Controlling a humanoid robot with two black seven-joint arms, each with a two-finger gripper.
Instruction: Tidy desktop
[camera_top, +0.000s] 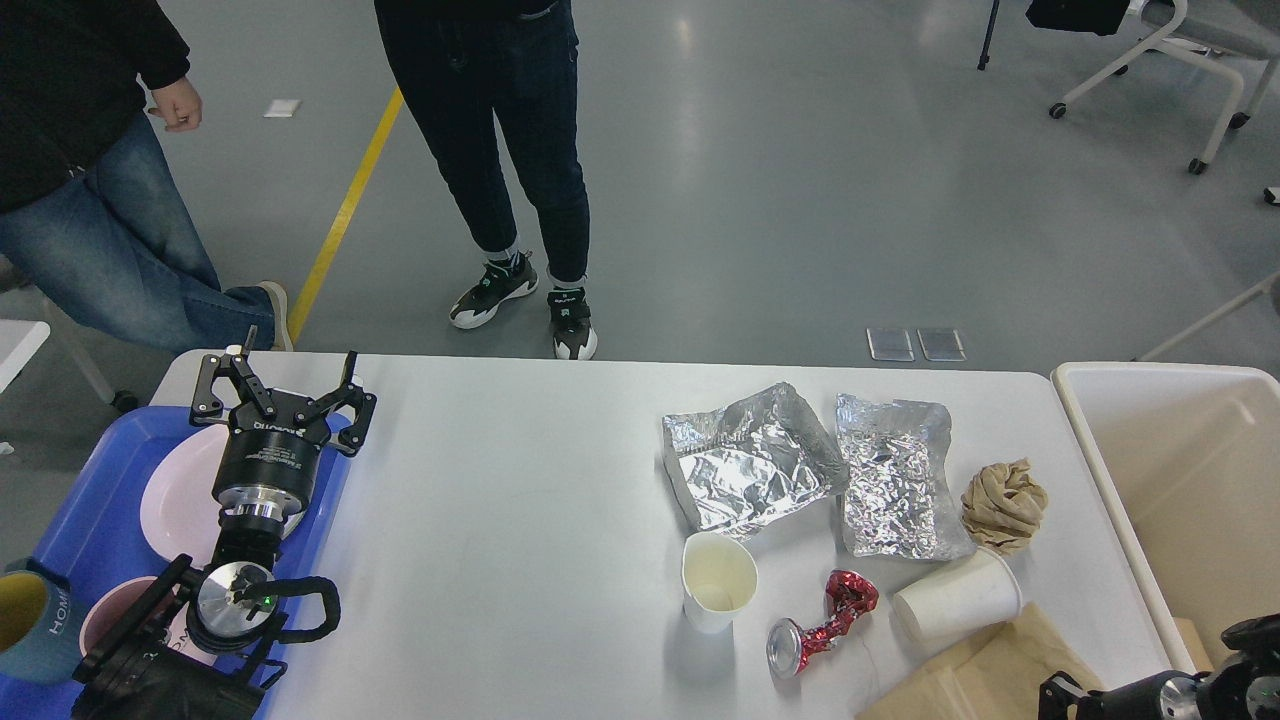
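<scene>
The white desktop (520, 500) holds litter on its right half: two crumpled foil sheets (750, 460) (897, 488), a brown paper ball (1003, 505), an upright paper cup (718, 580), a paper cup on its side (957, 607), a crushed red can (822, 625) and a brown paper bag (975, 675) at the front right edge. My left gripper (283, 385) is open and empty over the far edge of the blue tray. My right gripper (1060, 695) is dark and low at the bottom right, beside the bag; its fingers cannot be told apart.
A blue tray (90, 520) at the left holds a pink plate (175, 500), a pink bowl (105, 615) and a blue mug (25, 620). A cream bin (1180, 470) stands to the right of the table. Two people stand beyond the far edge.
</scene>
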